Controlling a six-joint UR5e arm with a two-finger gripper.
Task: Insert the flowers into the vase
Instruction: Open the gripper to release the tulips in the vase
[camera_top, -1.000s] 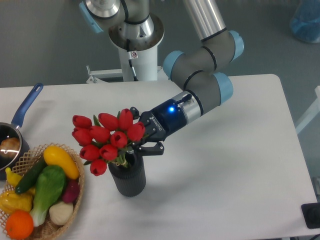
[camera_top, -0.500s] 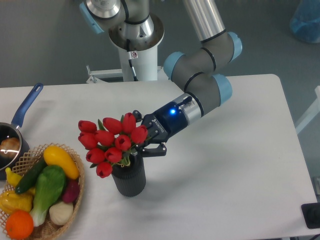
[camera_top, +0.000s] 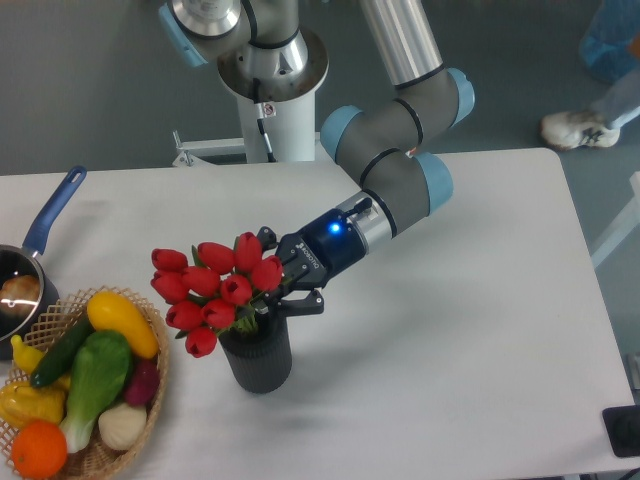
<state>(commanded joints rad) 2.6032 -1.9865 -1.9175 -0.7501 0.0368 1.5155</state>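
Closed on the bound stems just above the rim, the gripper (camera_top: 278, 290) holds the flowers (camera_top: 215, 287) tilted left with their stems apparently lowered into the vase (camera_top: 256, 358), so release and withdrawal are judged to remain.

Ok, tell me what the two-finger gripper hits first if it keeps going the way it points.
Likely the bunch of red tulips by the gripper; further along, perhaps the woven wicker basket of toy vegetables. Depth is unclear.
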